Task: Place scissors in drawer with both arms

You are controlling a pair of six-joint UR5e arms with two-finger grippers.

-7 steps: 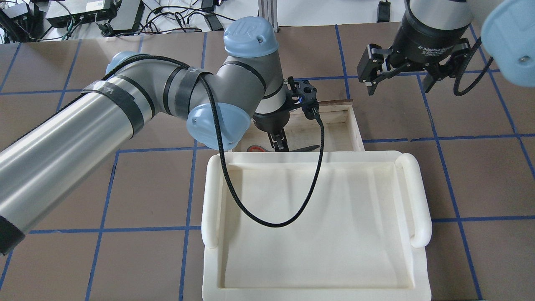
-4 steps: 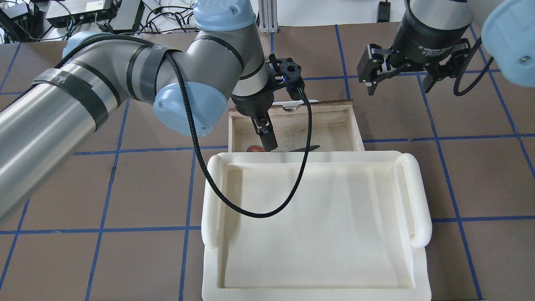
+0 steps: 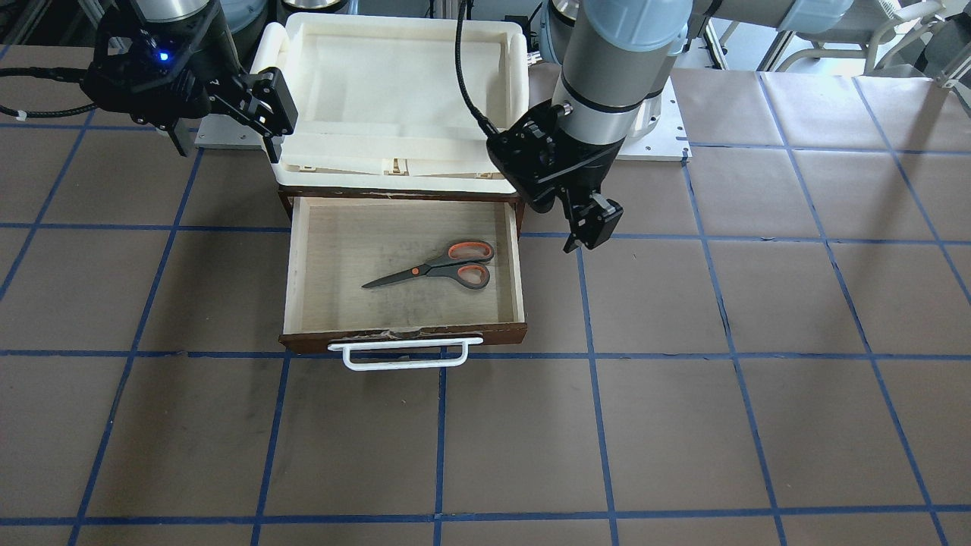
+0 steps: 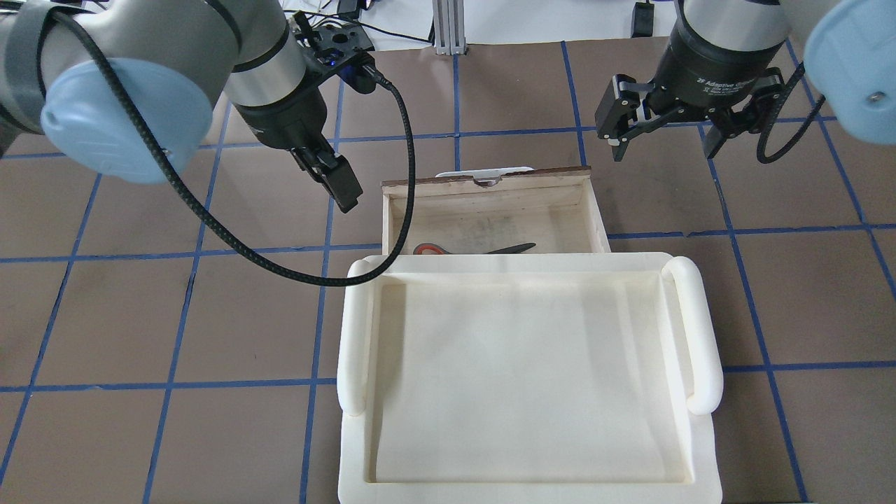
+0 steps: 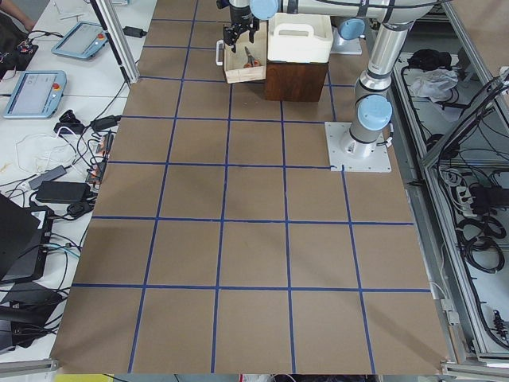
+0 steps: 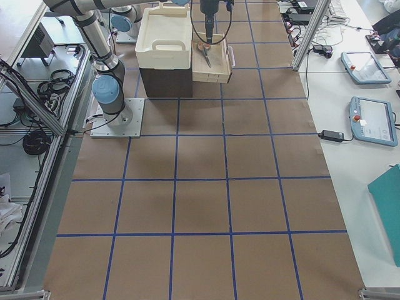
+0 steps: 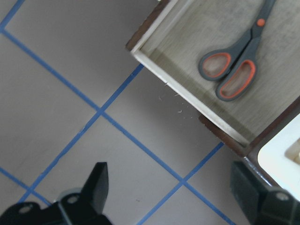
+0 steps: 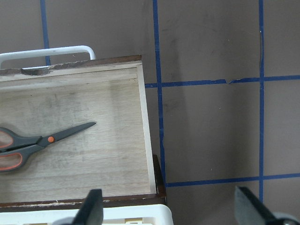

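Brown paper ruled with blue tape covers the bench, and at its middle the drawer stands pulled out from under a cream tray. Inside it, the scissors lie flat on the pale plywood floor, blades shut, loops toward the robot's left, touching no wall. The left claw hangs just outside the drawer's side wall, spread and empty. The right claw hovers off the opposite side, likewise spread with nothing in it. I judge the scissors light, rigid and thin, slick along the steel, so any regrasp belongs across the plastic handles near the orange pivot. With them already inside, the likelier hold is the white bar handle, which looks stiff and easy to push, and the drawer should slide lightly.
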